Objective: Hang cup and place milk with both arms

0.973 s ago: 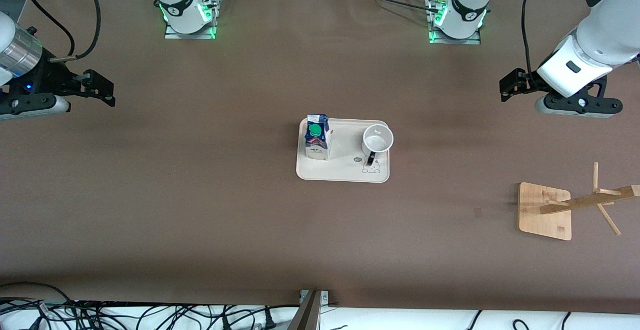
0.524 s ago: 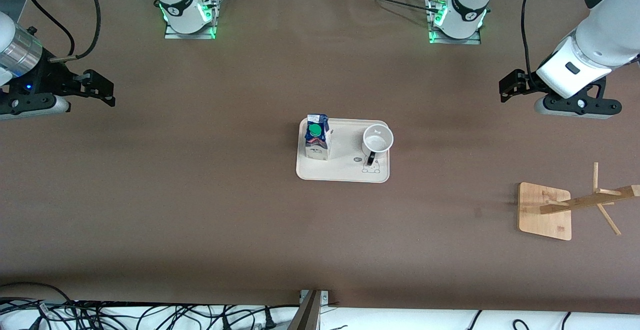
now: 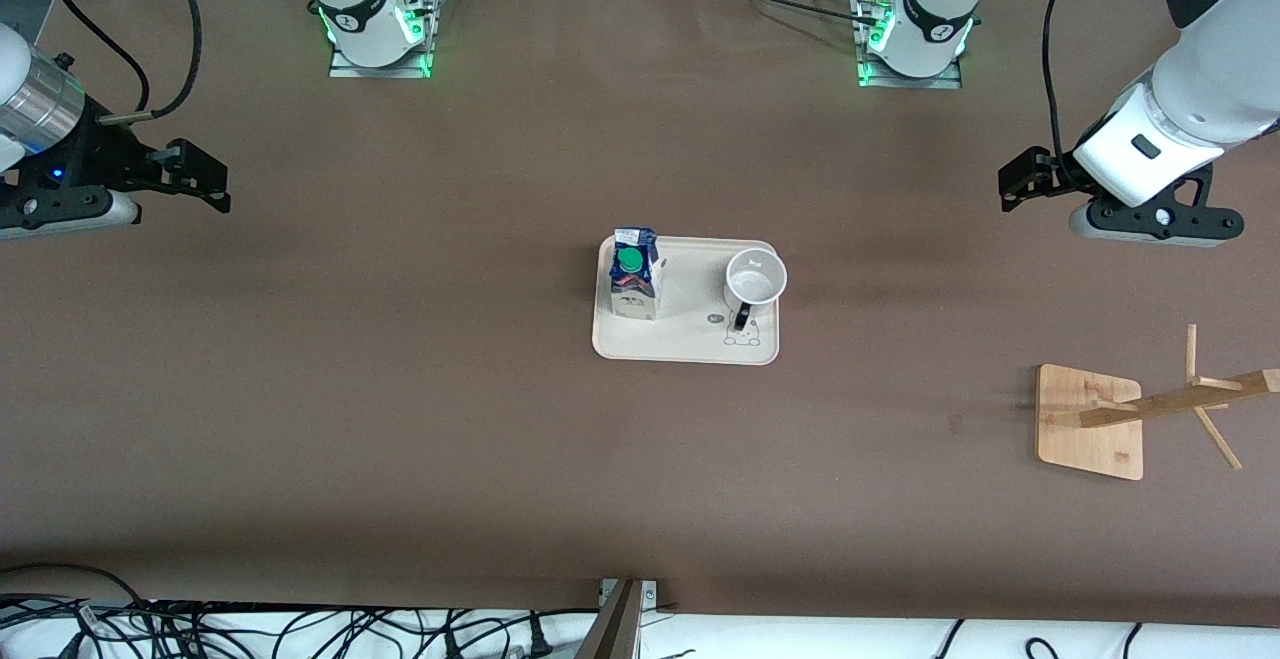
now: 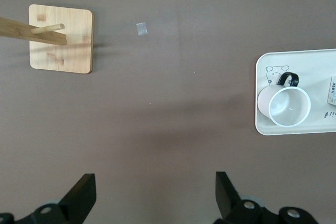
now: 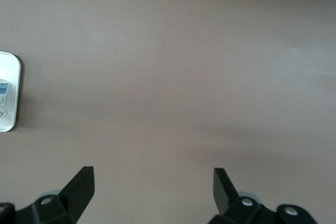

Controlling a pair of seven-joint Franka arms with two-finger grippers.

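The white cup [image 3: 755, 277] with a black handle stands upright on a cream tray [image 3: 690, 344] at the table's middle. The blue and white milk carton [image 3: 634, 284] with a green cap stands on the same tray, toward the right arm's end. My left gripper [image 3: 1010, 182] is open and empty, over bare table toward the left arm's end. My right gripper [image 3: 205, 179] is open and empty, over bare table at the right arm's end. The left wrist view shows its own gripper [image 4: 156, 195], the cup [image 4: 286, 104] and the tray [image 4: 315, 61]. The right wrist view shows its own gripper [image 5: 153, 190] and a tray corner [image 5: 8, 100].
A wooden cup rack with a square base [image 3: 1090, 422] and a pegged post [image 3: 1180, 401] stands toward the left arm's end, nearer the front camera than the tray; the base also shows in the left wrist view [image 4: 60, 38]. A small tape mark [image 3: 955, 424] lies beside it.
The left arm has shifted slightly, its gripper a little lower in the front view. The right arm, cup and milk have not moved.
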